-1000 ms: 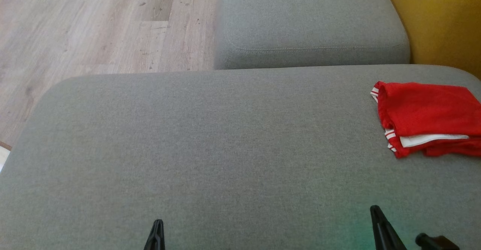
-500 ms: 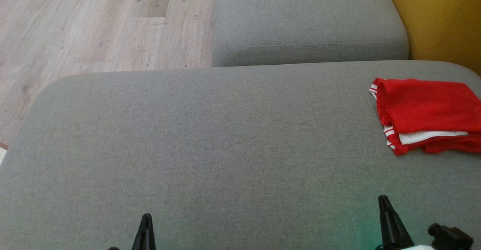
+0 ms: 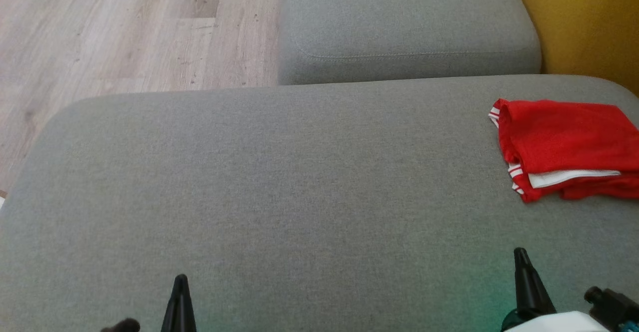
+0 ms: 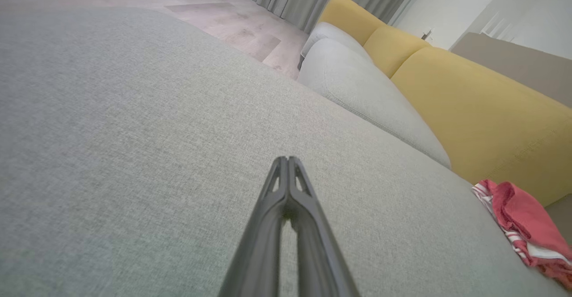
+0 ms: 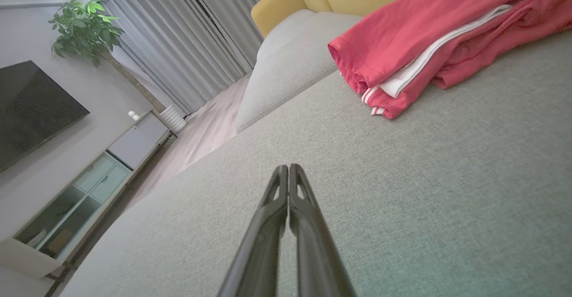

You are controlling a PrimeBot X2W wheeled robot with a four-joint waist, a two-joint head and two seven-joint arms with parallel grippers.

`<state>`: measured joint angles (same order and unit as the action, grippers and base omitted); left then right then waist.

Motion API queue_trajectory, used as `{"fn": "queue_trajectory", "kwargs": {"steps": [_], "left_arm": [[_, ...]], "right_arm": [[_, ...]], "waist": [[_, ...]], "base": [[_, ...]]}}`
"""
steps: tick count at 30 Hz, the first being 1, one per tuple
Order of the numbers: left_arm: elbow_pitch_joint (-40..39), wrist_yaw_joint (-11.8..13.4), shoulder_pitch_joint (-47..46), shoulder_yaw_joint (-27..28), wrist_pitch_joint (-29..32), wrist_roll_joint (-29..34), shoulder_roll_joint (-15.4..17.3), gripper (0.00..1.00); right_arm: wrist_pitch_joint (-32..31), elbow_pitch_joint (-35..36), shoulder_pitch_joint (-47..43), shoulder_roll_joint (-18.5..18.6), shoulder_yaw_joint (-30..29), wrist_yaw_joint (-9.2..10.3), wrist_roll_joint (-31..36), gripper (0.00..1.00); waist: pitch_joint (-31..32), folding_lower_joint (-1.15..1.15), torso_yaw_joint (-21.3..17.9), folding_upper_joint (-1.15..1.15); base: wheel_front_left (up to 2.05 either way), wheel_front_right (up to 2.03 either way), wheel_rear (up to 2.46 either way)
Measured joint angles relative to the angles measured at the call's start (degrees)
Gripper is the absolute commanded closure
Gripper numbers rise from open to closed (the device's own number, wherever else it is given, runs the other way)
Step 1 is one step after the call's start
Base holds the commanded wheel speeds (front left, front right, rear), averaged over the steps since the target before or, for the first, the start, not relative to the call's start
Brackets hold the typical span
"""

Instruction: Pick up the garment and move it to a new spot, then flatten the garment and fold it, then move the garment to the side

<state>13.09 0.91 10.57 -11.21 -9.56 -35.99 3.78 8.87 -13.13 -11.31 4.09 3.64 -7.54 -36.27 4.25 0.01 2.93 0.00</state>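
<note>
On the cushion (image 3: pixel 299 182) lies the folded garment (image 3: pixel 564 142).

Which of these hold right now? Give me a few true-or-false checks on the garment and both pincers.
1. The garment lies on the grey cushion, toward the robot's right. True.
2. The right pincer holds the garment. False: it is shut on nothing, short of the garment.
3. The left pincer is open. False: it is shut, over bare cushion.
4. The garment is red with white trim. True.
</note>
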Motion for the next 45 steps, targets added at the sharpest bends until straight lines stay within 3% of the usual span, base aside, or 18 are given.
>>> {"fn": "queue_trajectory", "kwargs": {"steps": [45], "left_arm": [[1.4, -4.5, -6.6, 6.5, 7.2, -30.9, 0.2, 1.0]], "right_arm": [[-7.0, -1.4, 7.4, 0.0, -4.7, 0.01, -30.3, 1.0]], "waist": [[-2.4, 0.0, -1.6, 0.0]], "base": [[0.0, 0.0, 0.0]]}}
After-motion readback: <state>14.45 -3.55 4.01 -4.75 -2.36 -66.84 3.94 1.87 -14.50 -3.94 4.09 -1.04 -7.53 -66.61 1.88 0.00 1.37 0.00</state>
